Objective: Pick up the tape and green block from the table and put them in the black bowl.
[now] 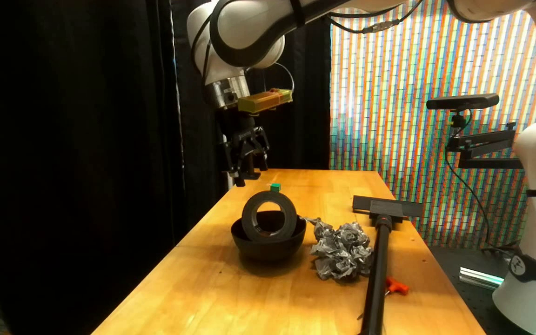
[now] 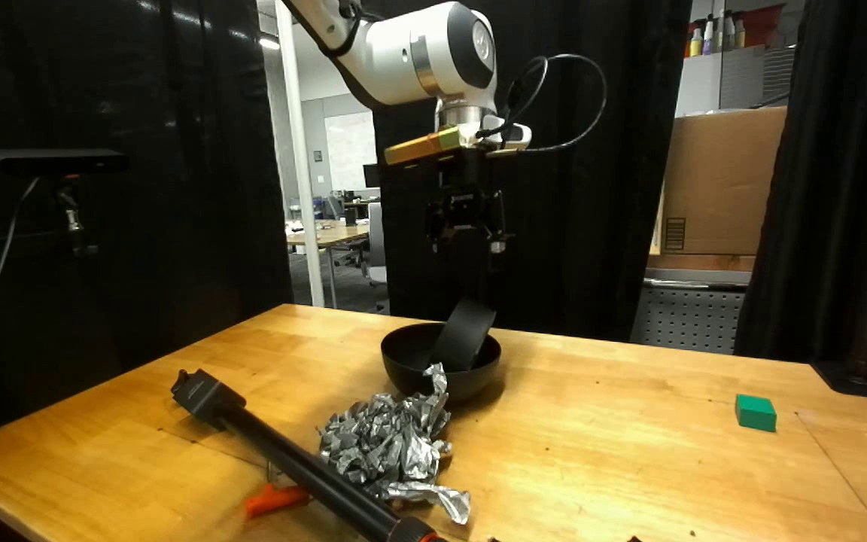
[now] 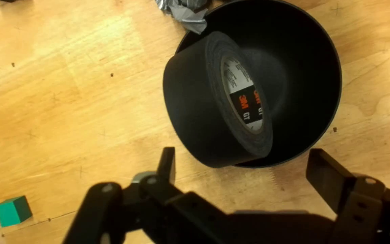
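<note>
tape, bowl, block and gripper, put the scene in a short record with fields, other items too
tape: tilted in the black bowl, its top sticking above the rim
black bowl: upright on the table
green block: on the table, apart from the bowl
gripper: open, above the table, holding nothing
beside bowl: crumpled silvery mass
other items: black T-shaped tool, small red item

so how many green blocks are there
1: the block on the table, apart from the bowl; all three views show it. Another could be hidden, say under the grey heap.
</note>
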Robot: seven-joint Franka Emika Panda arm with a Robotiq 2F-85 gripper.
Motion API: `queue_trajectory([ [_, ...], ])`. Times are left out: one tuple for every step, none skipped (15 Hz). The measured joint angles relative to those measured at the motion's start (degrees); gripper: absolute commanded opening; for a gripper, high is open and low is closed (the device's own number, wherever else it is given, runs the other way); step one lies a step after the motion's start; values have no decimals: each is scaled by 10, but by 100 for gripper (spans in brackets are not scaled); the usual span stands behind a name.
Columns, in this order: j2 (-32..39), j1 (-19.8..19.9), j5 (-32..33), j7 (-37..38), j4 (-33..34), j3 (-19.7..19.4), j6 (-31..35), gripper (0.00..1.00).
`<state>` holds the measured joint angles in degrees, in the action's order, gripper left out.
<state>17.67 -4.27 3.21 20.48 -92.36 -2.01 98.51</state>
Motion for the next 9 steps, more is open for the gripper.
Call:
queue_trajectory([
  [-4, 6, 0, 0, -2, -4, 2, 100],
  [-8, 13, 0, 0, -5, -9, 6, 100],
  [-10, 21, 0, 0, -10, -15, 11, 100],
  [-12, 30, 0, 0, -17, -20, 17, 100],
  [-13, 38, 0, 0, -24, -25, 24, 100],
  [-13, 46, 0, 0, -32, -31, 31, 100],
  [-13, 55, 0, -1, -39, -36, 37, 100],
  [-13, 62, 0, -1, -47, -41, 44, 100],
  [-13, 70, 0, -1, -54, -45, 49, 100],
])
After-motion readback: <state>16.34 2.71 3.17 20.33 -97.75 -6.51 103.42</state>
